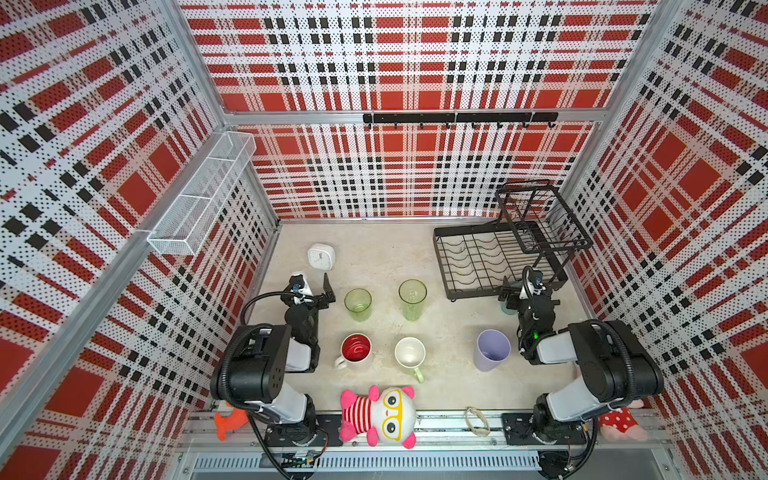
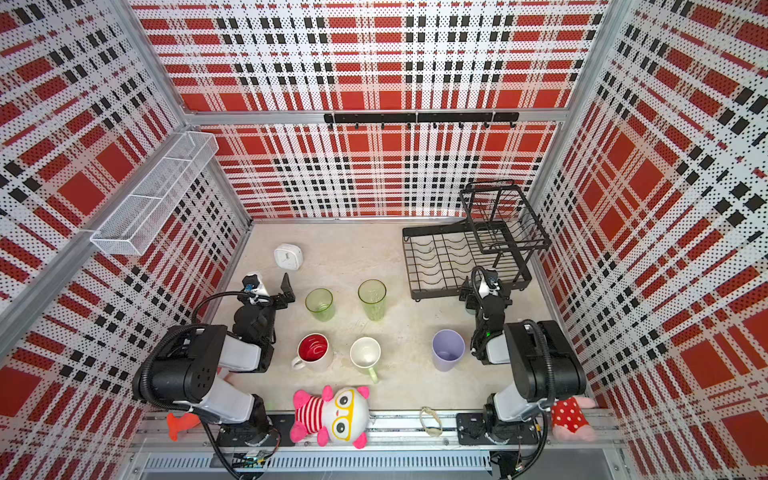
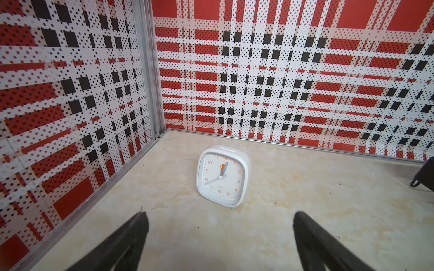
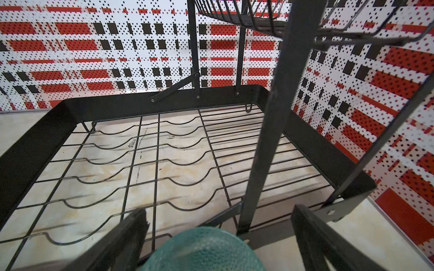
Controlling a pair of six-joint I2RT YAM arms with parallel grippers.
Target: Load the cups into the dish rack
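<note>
Right wrist view: teal cup [image 4: 204, 251] seemingly upright between spread fingers [image 4: 126, 239].

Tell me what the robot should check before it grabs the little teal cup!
1. Right gripper open: ok.
2. Teal cup lined up between its fingers: ok.
3. Cup right way up: cannot tell.
4. Dish rack lower tier free of cups: ok.
5. Straight way into the rack: not ok, an upright post stands just behind the cup.
6. Left gripper out of the way: ok, open, facing the clock.
</note>
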